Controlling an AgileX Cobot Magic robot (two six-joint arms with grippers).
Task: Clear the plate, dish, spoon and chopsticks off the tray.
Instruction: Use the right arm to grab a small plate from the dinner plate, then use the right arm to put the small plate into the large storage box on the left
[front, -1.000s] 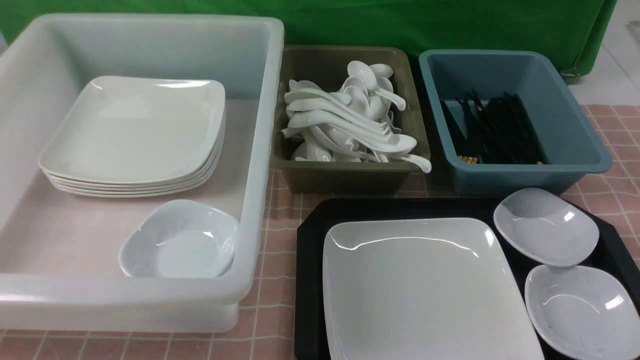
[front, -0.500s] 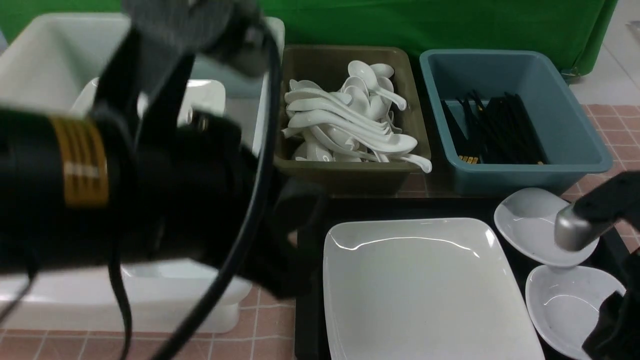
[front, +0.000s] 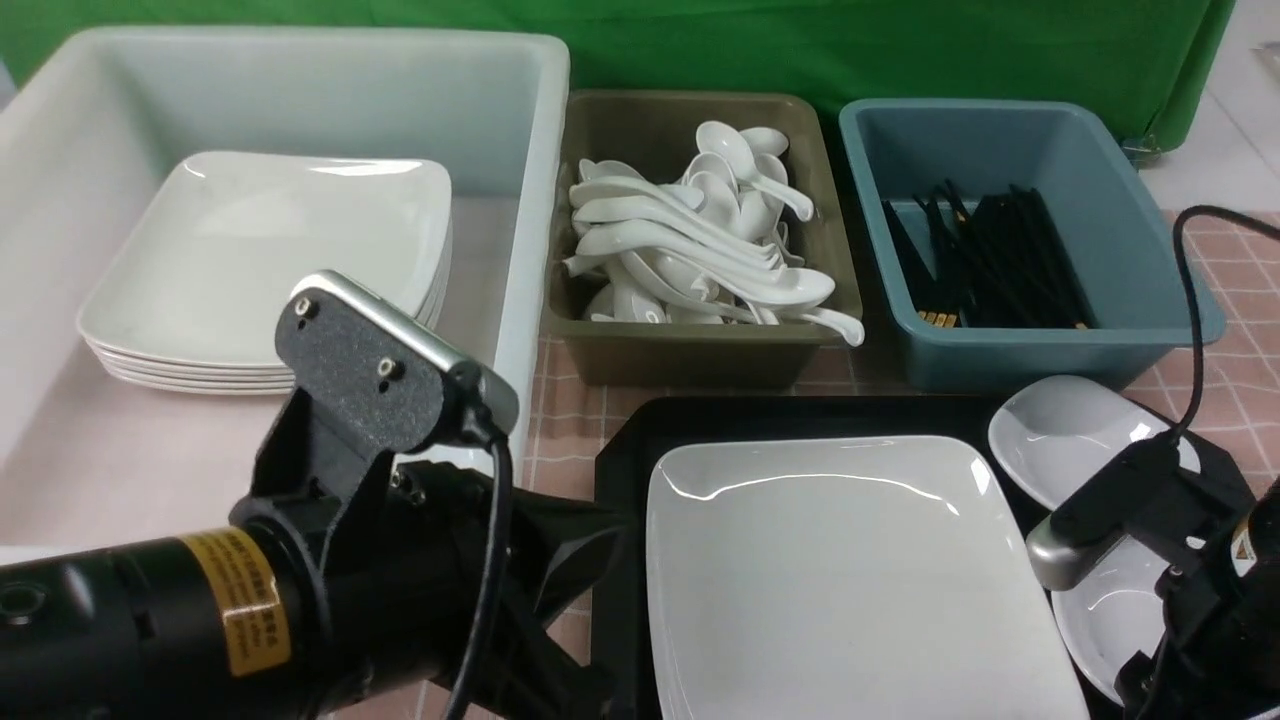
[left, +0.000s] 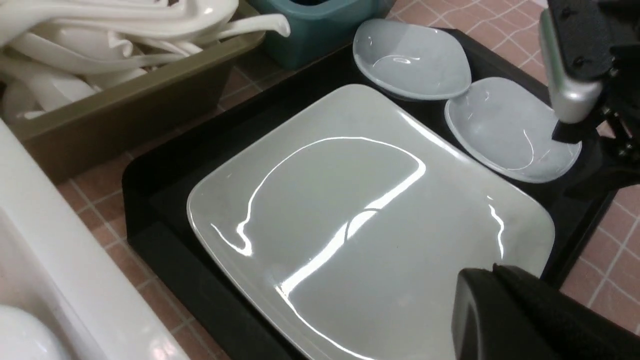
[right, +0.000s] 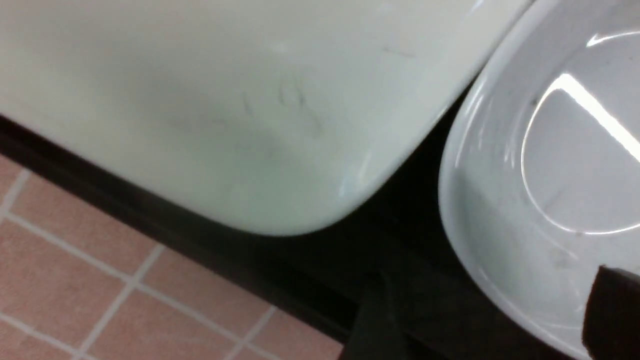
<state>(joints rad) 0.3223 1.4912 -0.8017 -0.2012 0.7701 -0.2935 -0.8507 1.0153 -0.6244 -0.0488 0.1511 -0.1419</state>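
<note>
Finds large glossy white rounded-square plate (front: 850, 580) flat in large black plastic tray (front: 625, 440) on pink-checked desk (front: 565, 410), two small white dishes (front: 1075, 440) just beside. Records left jaws spread at tray's left rim, right jaws spread astride rim of nearer dish (right: 500, 175).

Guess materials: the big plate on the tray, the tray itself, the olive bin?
Plate: glossy white with sharp curved highlights; ceramic or melamine, can't tell which.
Tray: dull black, no glare; probably plastic.
Olive bin: soft sheen, rounded moulded rim; likely plastic.
</note>
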